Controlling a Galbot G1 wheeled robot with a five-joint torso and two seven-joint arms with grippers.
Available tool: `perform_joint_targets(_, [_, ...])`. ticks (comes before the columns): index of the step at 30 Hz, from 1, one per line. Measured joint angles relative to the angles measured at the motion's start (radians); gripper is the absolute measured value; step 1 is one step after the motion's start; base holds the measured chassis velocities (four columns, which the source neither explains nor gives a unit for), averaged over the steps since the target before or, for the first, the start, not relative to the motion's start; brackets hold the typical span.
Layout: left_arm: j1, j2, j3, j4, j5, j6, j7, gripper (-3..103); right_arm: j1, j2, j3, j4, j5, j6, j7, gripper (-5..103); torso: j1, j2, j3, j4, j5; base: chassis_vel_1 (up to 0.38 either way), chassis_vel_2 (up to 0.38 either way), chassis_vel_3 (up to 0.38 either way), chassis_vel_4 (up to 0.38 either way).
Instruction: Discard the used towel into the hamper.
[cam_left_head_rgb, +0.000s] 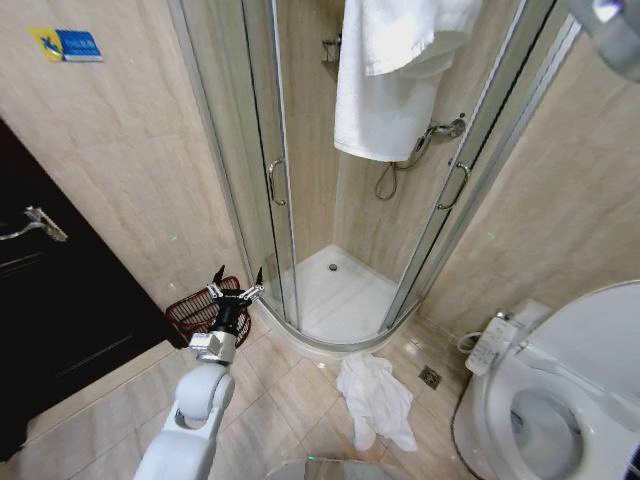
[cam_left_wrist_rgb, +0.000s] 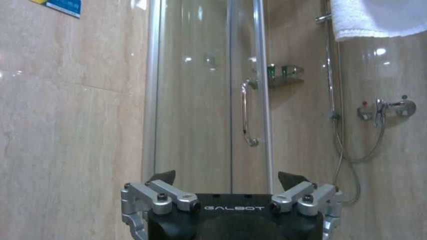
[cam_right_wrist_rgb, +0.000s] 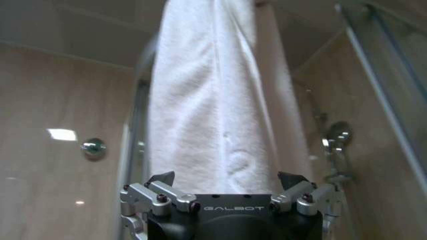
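Note:
The hamper (cam_left_head_rgb: 200, 312), a dark reddish-brown wire basket, stands on the floor against the wall beside the shower. My left gripper (cam_left_head_rgb: 240, 273) (cam_left_wrist_rgb: 227, 176) hovers over its near rim, open and holding nothing. A crumpled white towel (cam_left_head_rgb: 377, 396) lies on the floor tiles in front of the shower tray. Another white towel (cam_left_head_rgb: 385, 75) (cam_right_wrist_rgb: 213, 110) hangs over the top of the shower enclosure. My right arm (cam_left_head_rgb: 612, 35) is raised at the upper right, and my right gripper (cam_right_wrist_rgb: 227, 176) is open just short of the hanging towel.
The curved glass shower doors (cam_left_head_rgb: 275, 190) with handles stand to the right of the hamper, behind the towel on the floor. A toilet (cam_left_head_rgb: 560, 400) with its lid up fills the right. A dark door (cam_left_head_rgb: 60, 320) is on the left. A floor drain (cam_left_head_rgb: 429, 377) sits beside the crumpled towel.

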Motion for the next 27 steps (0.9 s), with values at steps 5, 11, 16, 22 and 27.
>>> perform_joint_targets(5, [0.003,0.006,-0.009,-0.001,-0.013,-0.002,-0.001,100,-0.004,-0.024,-0.012,0.032,-0.044,-0.014,0.022,100,0.000,0.000,0.000,-0.0004,0.0003,0.000,0.000,0.000,0.000])
perform_joint_targets(11, [-0.004,0.004,-0.008,-0.006,-0.012,0.018,-0.002,100,-0.010,-0.008,-0.021,-0.013,-0.050,-0.020,-0.010,100,0.000,0.000,0.000,-0.0003,0.0001,0.000,0.000,0.000,0.000])
perform_joint_targets(16, [-0.006,-0.001,-0.007,-0.012,-0.010,0.021,-0.003,100,-0.025,0.033,-0.027,-0.081,-0.049,-0.014,-0.049,100,0.004,0.008,0.004,-0.0004,0.0000,0.000,0.000,0.000,0.000])
perform_joint_targets(22, [-0.008,-0.003,-0.005,-0.012,-0.009,0.023,-0.004,100,-0.025,0.081,-0.041,-0.119,-0.063,-0.004,-0.060,100,0.019,0.040,0.021,-0.0005,0.0000,0.000,0.000,0.000,0.000])
perform_joint_targets(27, [-0.012,-0.002,-0.006,-0.012,-0.009,0.027,-0.004,100,-0.011,0.116,-0.053,-0.137,-0.077,-0.003,-0.055,100,0.033,0.071,0.038,-0.0006,-0.0001,0.000,0.000,0.000,0.000])
